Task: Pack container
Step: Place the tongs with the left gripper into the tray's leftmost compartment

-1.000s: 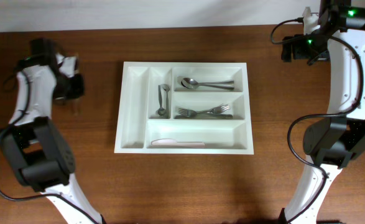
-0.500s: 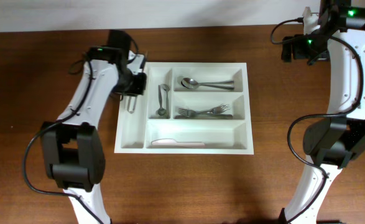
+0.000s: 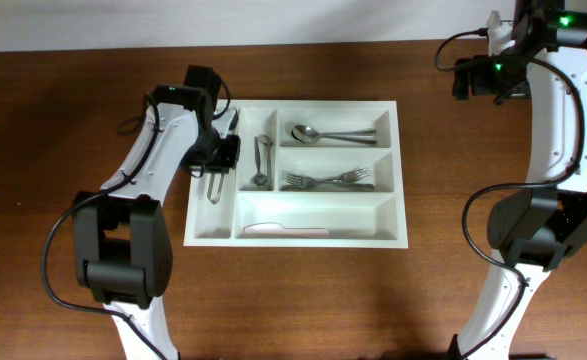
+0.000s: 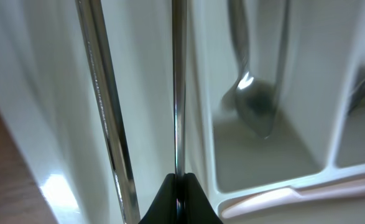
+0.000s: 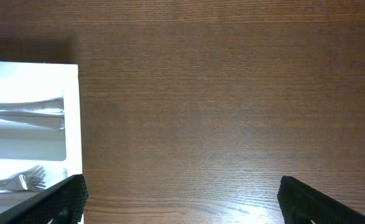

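Note:
The white cutlery tray (image 3: 401, 175) lies mid-table. My left gripper (image 3: 219, 152) is over its leftmost narrow compartment, shut on a thin metal utensil (image 3: 216, 186) that hangs into it. In the left wrist view the utensil (image 4: 178, 93) runs edge-on up from the shut jaws, with a second shiny metal shaft (image 4: 110, 137) to its left; I cannot tell if that one is separate. My right gripper (image 3: 485, 76) is open and empty over bare table, right of the tray's edge (image 5: 73, 124).
A metal spoon (image 3: 262, 160) lies in the second narrow compartment and shows in the left wrist view (image 4: 252, 102). Spoons (image 3: 328, 133) fill the upper short compartment, forks (image 3: 328, 180) the lower one. A white plastic knife (image 3: 285, 229) lies in the long compartment.
My left arm swung from the table's left side to the tray, carrying the metal utensil, and now holds it over the leftmost compartment. The right arm has not moved.

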Robot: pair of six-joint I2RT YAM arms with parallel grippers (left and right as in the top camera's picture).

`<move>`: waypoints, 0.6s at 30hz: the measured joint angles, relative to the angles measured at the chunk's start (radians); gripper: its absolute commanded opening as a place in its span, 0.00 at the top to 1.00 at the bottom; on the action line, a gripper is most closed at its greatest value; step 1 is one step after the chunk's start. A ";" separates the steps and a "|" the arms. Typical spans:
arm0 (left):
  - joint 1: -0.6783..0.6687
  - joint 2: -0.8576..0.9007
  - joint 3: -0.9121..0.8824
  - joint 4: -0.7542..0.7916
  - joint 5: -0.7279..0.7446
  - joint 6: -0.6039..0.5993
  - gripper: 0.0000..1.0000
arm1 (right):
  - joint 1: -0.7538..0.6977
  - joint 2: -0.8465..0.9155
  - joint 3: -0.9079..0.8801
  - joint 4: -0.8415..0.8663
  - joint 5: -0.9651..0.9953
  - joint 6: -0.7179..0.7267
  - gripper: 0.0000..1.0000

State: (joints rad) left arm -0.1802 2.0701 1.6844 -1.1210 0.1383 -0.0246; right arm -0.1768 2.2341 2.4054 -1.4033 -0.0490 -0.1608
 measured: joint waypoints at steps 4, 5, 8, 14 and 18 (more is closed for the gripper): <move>0.000 0.000 -0.039 0.014 -0.003 -0.003 0.98 | 0.000 0.000 0.000 0.000 0.000 0.000 0.01; 0.000 0.000 -0.044 0.016 -0.005 -0.004 0.98 | 0.000 0.000 0.000 0.000 0.000 0.000 0.01; 0.002 0.000 -0.053 0.018 -0.007 -0.003 0.92 | 0.000 0.000 0.000 0.000 0.000 0.000 0.01; 0.002 0.000 -0.054 0.030 -0.007 -0.006 0.22 | 0.000 0.000 0.000 0.000 0.000 0.000 0.01; 0.002 0.000 -0.049 0.032 -0.008 -0.013 0.13 | 0.000 0.000 0.000 0.000 0.000 0.000 0.01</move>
State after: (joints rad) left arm -0.1783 2.0701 1.6356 -1.0889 0.1307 -0.0376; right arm -0.1768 2.2341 2.4054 -1.4033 -0.0490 -0.1604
